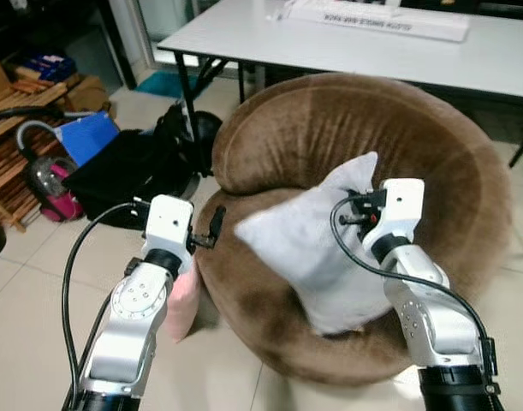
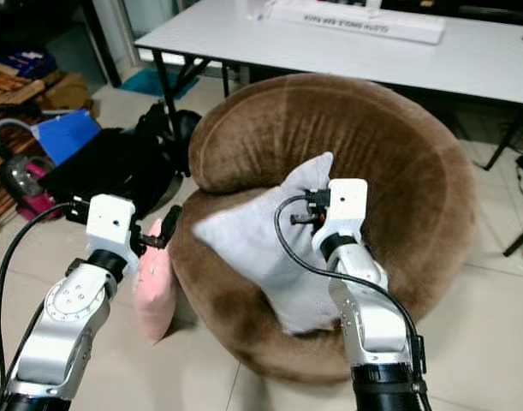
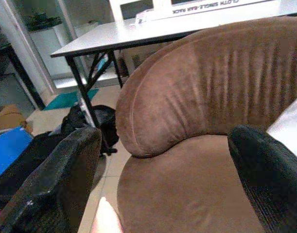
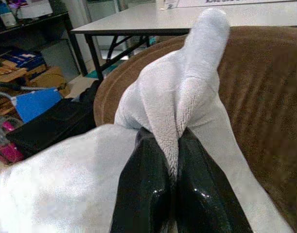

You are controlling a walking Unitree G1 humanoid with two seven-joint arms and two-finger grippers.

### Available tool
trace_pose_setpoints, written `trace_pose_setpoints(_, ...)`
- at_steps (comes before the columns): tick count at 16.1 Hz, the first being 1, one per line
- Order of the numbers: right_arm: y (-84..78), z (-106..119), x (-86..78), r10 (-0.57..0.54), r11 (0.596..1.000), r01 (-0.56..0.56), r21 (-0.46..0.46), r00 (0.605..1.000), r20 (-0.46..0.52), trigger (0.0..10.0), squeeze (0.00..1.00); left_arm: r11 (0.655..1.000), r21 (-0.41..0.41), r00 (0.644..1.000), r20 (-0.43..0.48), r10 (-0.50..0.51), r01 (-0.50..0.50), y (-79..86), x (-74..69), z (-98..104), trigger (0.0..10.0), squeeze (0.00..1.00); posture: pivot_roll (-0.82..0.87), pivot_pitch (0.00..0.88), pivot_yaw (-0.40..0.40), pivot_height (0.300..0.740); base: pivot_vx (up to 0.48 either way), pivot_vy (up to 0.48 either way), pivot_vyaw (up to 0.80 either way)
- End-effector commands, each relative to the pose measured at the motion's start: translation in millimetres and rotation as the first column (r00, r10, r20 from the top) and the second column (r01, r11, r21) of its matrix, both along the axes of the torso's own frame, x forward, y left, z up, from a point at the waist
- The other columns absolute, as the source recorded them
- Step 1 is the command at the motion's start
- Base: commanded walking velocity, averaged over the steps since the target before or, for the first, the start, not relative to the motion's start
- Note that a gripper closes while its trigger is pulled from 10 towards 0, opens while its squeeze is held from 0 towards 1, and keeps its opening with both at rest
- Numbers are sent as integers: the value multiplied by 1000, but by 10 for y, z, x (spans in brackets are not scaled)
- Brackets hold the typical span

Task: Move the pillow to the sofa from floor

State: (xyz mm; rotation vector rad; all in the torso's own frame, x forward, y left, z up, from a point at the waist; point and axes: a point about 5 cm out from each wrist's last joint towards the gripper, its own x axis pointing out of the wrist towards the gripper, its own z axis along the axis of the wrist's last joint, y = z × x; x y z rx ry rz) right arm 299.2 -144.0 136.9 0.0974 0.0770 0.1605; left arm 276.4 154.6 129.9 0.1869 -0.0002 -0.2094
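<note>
The white fleecy pillow [image 1: 317,244] hangs tilted over the round brown velvet sofa [image 1: 432,145], its far corner pinched in the right gripper [image 4: 171,167]. The left gripper [image 3: 163,187], fingers spread wide, hovers empty at the sofa's left edge, above a pink cushion [image 2: 155,287] on the floor.

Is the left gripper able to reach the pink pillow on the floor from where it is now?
Probably yes. The left gripper is open and holds nothing, and the pink pillow leans against the sofa just below it, with nothing between them.
</note>
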Motion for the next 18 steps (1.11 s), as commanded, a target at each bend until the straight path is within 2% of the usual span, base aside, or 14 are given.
trace_pose_setpoints(1,-5,132,40,-10,1000,10,13,998,54,10000,0,1000,-4,1000,-3,6,-6,26,3,-8,10000,0,-8,0,27,740,319,0,0)
trace_pose_setpoints(4,-10,131,43,-13,1000,13,14,999,51,10000,0,1000,-6,1000,-4,3,-3,25,7,-8,10000,0,-8,0,29,740,316,0,-533)
trace_pose_setpoints(13,-26,123,44,-24,1000,24,9,998,51,10000,0,1000,-10,1000,-1,-8,8,9,15,-7,10000,0,-13,0,35,740,315,0,0)
trace_pose_setpoints(18,-29,140,57,-22,1000,21,4,998,59,10000,0,1000,6,1000,-10,-10,10,-5,0,-33,10000,0,-9,0,28,740,0,0,0)
